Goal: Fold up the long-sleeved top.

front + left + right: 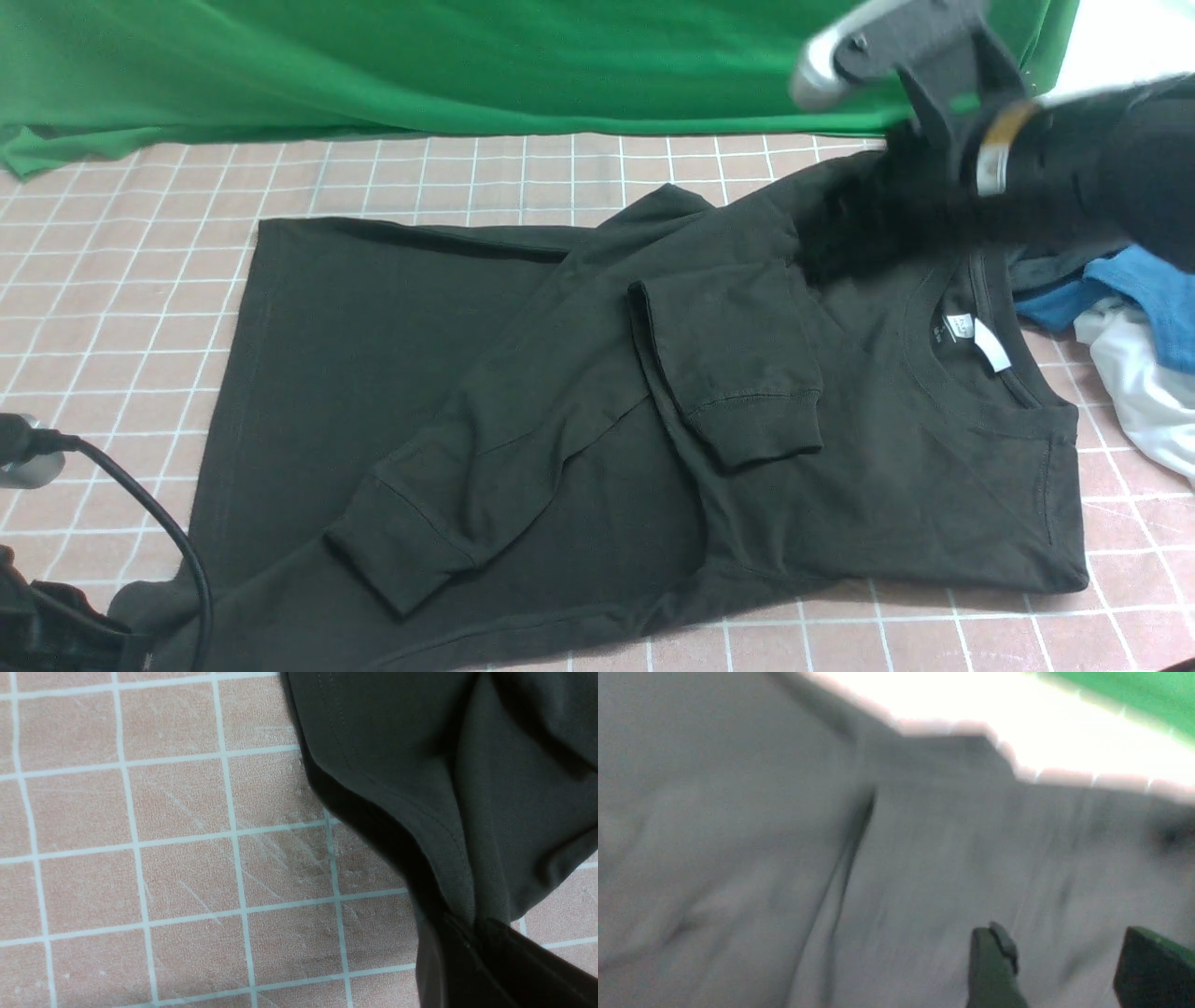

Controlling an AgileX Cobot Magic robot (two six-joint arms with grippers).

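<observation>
The long-sleeved top [467,373] lies flat and black on the pink grid table [140,280], with its collar and white neck label [990,350] to the right. Both sleeves are folded across the body: one cuff [756,429] rests mid-chest, the other cuff [401,551] near the front. No chest print shows. At the front left, my left gripper [472,926] is shut on a bunched edge of the top's fabric [420,765]. My right gripper [1064,942] hangs open and empty over the cloth. Its arm [1027,177] is blurred above the far shoulder.
A green cloth [467,56] drapes along the back of the table. Blue clothing [1139,280] and white clothing [1148,392] are piled at the right edge beside the collar. A black cable [159,523] loops at the front left.
</observation>
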